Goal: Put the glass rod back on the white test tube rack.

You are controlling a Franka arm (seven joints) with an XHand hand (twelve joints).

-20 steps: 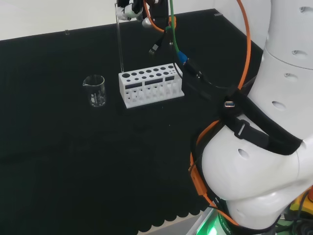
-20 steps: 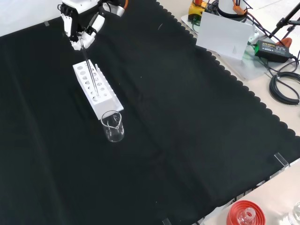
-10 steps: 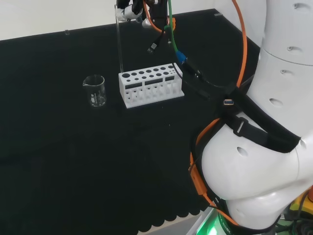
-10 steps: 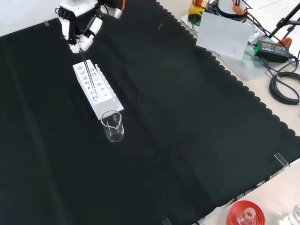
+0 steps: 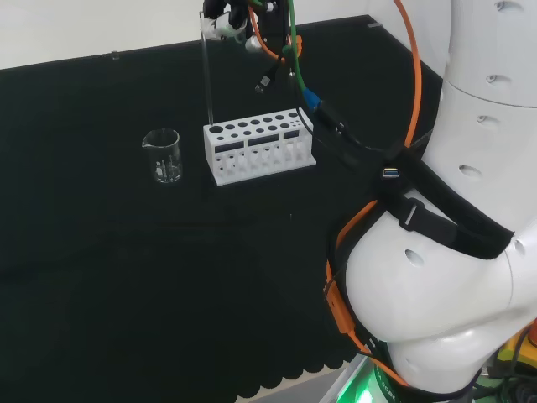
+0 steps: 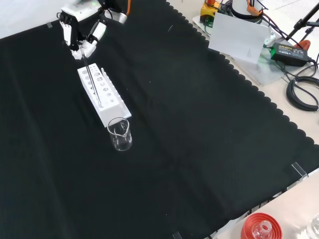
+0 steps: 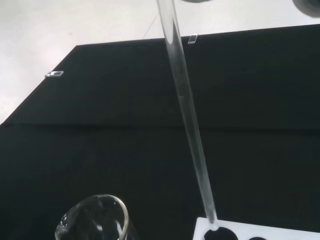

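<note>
A long clear glass rod (image 5: 206, 80) hangs nearly upright from the hand (image 5: 228, 20), whose fingers pinch its top end. In the front view the hand (image 6: 79, 36) is above the far end of the white test tube rack (image 6: 110, 107), and the rod (image 6: 91, 79) slants down over it. The rack (image 5: 258, 155) has two rows of round holes. In the wrist view the rod (image 7: 186, 107) ends at the rim of the corner hole of the rack (image 7: 260, 234), the end nearest the beaker. I cannot tell whether the tip is inside the hole.
A small clear beaker (image 5: 163, 155) stands just beside the rack's end, left of it in the head view; beaker (image 6: 120, 134), beaker (image 7: 95, 220). A red ribbed ring (image 6: 260, 228) with glassware sits at the cloth's near edge. A white board (image 6: 239, 36) and cables lie beyond the cloth's right edge.
In the front view the hand has shifted slightly down and to the left with the rod, which now leans more. The rod's lower tip stays at the rack's end by the beaker.
</note>
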